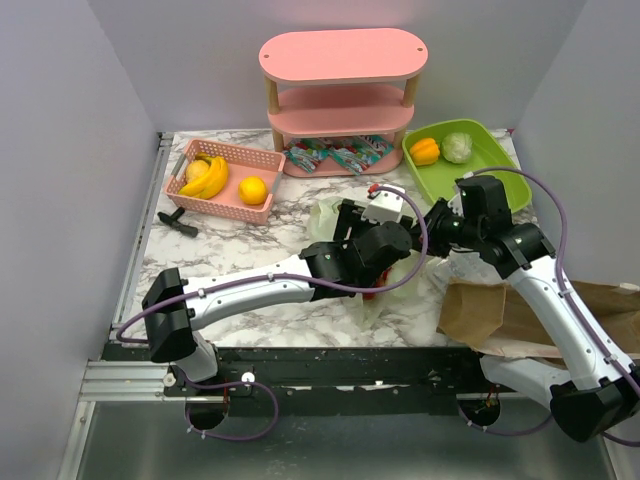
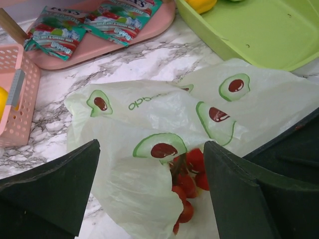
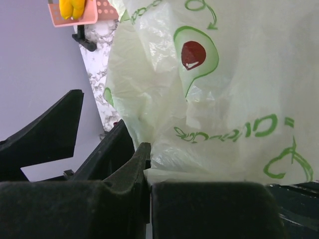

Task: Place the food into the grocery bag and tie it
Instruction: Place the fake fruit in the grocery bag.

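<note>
Left gripper (image 2: 152, 144) stands wide open above the grocery bag (image 2: 149, 107), holding nothing. Right gripper (image 3: 148, 172) is clamped on the bag's film. Small red fruits (image 2: 192, 174) lie inside the bag (visible at its mouth). Bananas (image 1: 207, 175), bell pepper (image 1: 425, 150), leafy head (image 1: 458, 147) and snack packets (image 2: 94, 22) lie outside it.

Pink shelf (image 1: 343, 55), pink basket (image 1: 228, 210), green tray (image 1: 470, 182), brown paper bag (image 1: 482, 315) on marble table (image 1: 250, 255)

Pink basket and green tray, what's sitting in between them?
In the top view, the pink shelf stands between the pink basket and the green tray, with teal-and-red snack packets on its bottom level.
</note>
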`<state>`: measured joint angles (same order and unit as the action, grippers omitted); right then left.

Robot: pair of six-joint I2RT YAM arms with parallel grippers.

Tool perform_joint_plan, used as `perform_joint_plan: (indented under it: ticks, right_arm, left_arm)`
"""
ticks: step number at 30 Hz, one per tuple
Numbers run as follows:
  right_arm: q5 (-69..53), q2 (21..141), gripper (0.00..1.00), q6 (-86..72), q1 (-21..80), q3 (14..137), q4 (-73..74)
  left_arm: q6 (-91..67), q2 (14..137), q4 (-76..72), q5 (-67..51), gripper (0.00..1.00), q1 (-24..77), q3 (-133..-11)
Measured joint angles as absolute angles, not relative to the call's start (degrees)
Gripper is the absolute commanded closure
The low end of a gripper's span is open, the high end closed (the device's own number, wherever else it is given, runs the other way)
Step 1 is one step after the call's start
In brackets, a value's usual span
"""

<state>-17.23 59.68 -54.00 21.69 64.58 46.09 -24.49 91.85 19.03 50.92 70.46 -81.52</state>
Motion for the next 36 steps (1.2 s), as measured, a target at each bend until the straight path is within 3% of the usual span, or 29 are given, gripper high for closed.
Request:
perform_joint_plan:
  ticks: [8, 9, 13, 16, 27, 31, 36]
  right_arm:
    - [-17.43, 59.68, 0.97, -54.19, 21.69, 63.55, 45.82]
    - [-17.47, 59.68, 0.90, -54.19, 21.69, 63.55, 45.82]
    - [-18.11, 59.75, 0.45, -53.36, 21.69, 63.55, 45.74]
    - [-19.44, 60.62, 0.33, -50.78, 21.69, 64.03, 46.02]
    - [-28.82, 63.57, 0.31, -37.21, 21.69, 71.79, 47.05]
    - [-32.36, 62.52, 0.23, -33.23, 21.69, 71.85, 47.46]
    - [-32.47, 61.23, 0.24, -29.10, 21.74, 72.79, 50.04]
  left_arm:
    - [-28.47, 90.74, 27.16, 45.82, 0.13, 70.50, -83.33]
    - [-29.02, 90.21, 28.51, 45.34, 0.13, 70.50, -83.33]
    - [-32.62, 86.08, 32.27, 42.78, 0.14, 70.52, -80.03]
    - [-34.81, 82.46, 34.76, 40.97, 0.14, 70.52, -76.14]
    - [-36.29, 73.54, 39.48, 33.52, 0.08, 69.97, -70.59]
    - [-36.25, 70.61, 39.90, 28.23, 0.08, 65.56, -70.41]
    - [-35.83, 65.69, 39.55, 23.20, 0.08, 59.53, -67.75]
